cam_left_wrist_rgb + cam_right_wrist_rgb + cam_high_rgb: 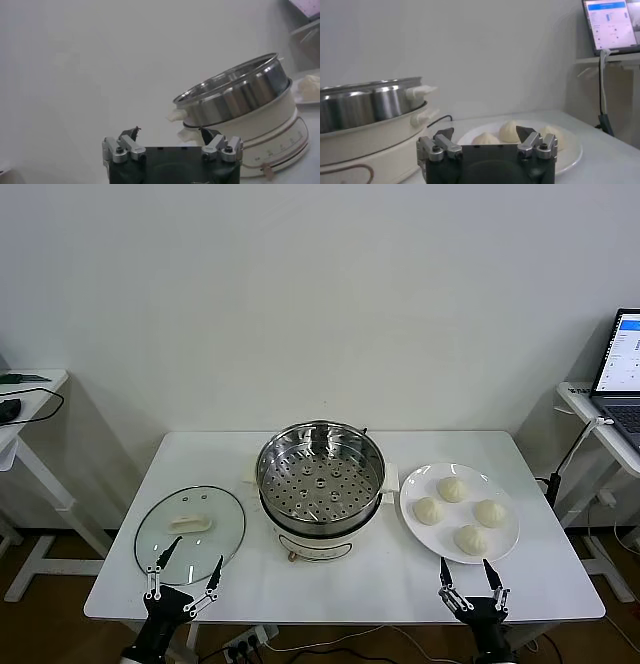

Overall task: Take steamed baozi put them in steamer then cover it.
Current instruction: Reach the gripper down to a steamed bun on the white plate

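While steamer (pixel 320 482) sits empty mid-worktop, four baozi (pixel 460 512) on plate at 3 o'clock, cover (pixel 190 529) at 9. Both grippers, left (pixel 184 575) and right (pixel 470 576), fingers open, empty, at 6. Next: right reach to nearest baozi.

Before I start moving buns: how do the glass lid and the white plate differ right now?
The glass lid is clear with a metal rim; the white plate is opaque. The lid lies to the steamer's left, near the left gripper; the plate lies to its right, near the right gripper. The lid carries only its cream handle; the plate holds four baozi. Both are round and lie flat on the table.
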Robot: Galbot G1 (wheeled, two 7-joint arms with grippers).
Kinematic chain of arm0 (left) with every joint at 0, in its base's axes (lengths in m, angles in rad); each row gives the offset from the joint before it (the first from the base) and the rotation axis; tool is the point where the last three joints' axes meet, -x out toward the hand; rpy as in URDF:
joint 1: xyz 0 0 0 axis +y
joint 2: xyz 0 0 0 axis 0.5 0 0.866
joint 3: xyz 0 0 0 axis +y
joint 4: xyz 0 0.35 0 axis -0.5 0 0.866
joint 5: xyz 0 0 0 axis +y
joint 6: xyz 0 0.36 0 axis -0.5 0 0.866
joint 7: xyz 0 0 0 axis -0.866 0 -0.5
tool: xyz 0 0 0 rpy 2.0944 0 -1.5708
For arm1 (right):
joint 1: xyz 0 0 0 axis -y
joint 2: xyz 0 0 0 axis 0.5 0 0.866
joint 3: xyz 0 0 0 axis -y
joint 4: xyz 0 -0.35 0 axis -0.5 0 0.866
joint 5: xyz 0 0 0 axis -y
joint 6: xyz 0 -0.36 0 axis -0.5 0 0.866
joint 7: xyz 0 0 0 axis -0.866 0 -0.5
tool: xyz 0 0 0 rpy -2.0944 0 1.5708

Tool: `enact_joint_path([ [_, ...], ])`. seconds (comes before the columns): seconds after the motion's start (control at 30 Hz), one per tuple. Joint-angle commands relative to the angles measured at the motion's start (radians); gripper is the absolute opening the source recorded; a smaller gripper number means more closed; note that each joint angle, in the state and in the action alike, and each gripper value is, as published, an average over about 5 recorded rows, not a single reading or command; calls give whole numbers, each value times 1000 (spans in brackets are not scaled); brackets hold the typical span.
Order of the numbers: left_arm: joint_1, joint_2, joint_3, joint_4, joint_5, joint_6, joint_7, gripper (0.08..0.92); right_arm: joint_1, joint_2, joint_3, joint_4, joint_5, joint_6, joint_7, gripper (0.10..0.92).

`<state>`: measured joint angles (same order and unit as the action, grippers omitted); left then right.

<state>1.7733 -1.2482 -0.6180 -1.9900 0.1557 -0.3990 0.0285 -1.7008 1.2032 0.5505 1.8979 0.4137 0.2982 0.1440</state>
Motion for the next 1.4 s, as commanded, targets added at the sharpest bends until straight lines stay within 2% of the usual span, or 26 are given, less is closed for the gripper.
enact_joint_path([
  [0.03,6,0,-1,-14,2,-4,-3,823,170,-50,43,2,29,-183,95,823],
  [0.23,14,-1,-4,-20,9,-10,-3,823,482,-178,2,-142,101,-270,98,823],
  [0.43,19,-3,-7,-21,18,-11,-4,823,834,-282,-154,-384,226,-359,77,823],
  [0.53,19,-4,-7,-22,18,-9,-4,823,980,-341,-255,-525,267,-393,-30,823],
  [0.67,16,-4,-6,-22,17,-7,-4,823,1141,-444,-416,-683,253,-427,-310,823],
  [0.9,14,-10,-4,-16,17,-7,-6,823,1429,-531,-728,-897,59,-408,-763,823],
  [1.17,27,-22,-17,-20,16,-8,-10,823,1672,-455,-910,-1179,-276,-277,-1286,823],
  [1.27,35,-26,-24,-20,16,-9,-11,823,1705,-406,-916,-1240,-413,-247,-1406,823],
  [1.4,43,-33,-30,-22,17,-10,-13,823,1728,-346,-938,-1289,-527,-228,-1459,823],
])
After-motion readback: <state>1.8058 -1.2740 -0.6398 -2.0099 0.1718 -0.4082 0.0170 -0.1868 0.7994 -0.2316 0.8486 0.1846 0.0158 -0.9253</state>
